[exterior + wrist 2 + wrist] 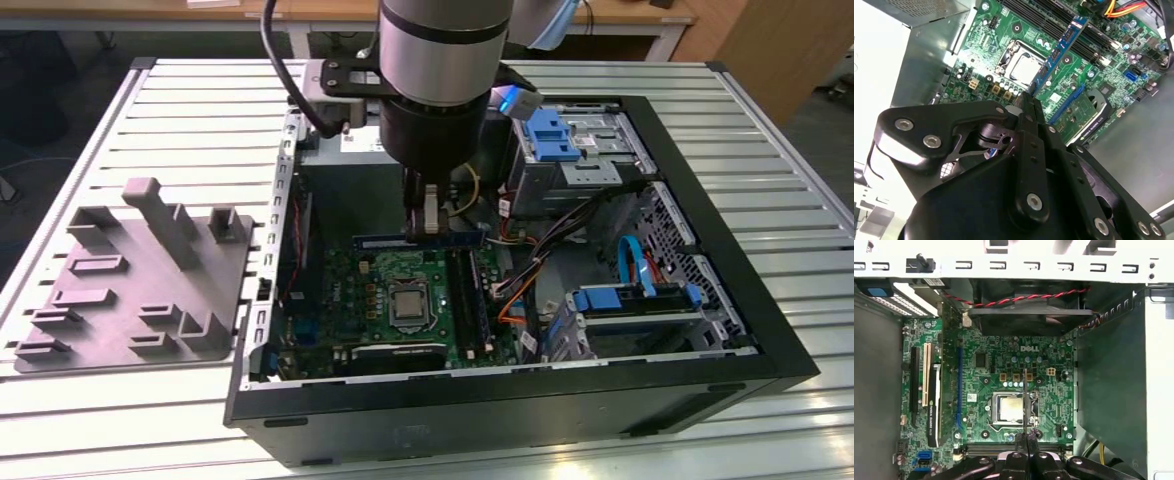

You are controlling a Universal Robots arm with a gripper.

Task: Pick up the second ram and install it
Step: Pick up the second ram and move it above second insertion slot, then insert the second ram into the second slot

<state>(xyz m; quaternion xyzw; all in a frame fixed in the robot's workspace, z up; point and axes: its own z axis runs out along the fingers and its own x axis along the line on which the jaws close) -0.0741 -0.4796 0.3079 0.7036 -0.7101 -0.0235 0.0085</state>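
Second ram: long, narrow, flat blue board with a row of small black chips. It is held on edge inside the case, over the motherboard beside the processor socket. It is not seated.
Gripper: matte black metal with bolted links. Its two slim fingers are pressed onto the flat faces of the second ram, near mid-length as the exterior view shows it.
Orientation: the stick lies crosswise to the long black memory slots.
Motherboard: glossy green, densely studded with small parts. The socket is a square metal frame around a pale plate.
Case: black sheet-metal tower lying on its side, open face up.
Counter: ribbed aluminium slats. The case sits toward the edge at the exterior view's right.
Fixture: grey moulded plate with upright pegs and recesses, near the counter's edge at the exterior view's left, well apart from the gripper.
Obstructions: a dark expansion card stands upright along one side of the motherboard. A black fan with a twisted red-and-black lead borders another side.
Exterior view: shows a grey drive cage with blue latches, a blue cable and orange wiring.
First wrist view: shows the stick edge-on as a thin dark line.
Second wrist view: shows the stick's chip face.
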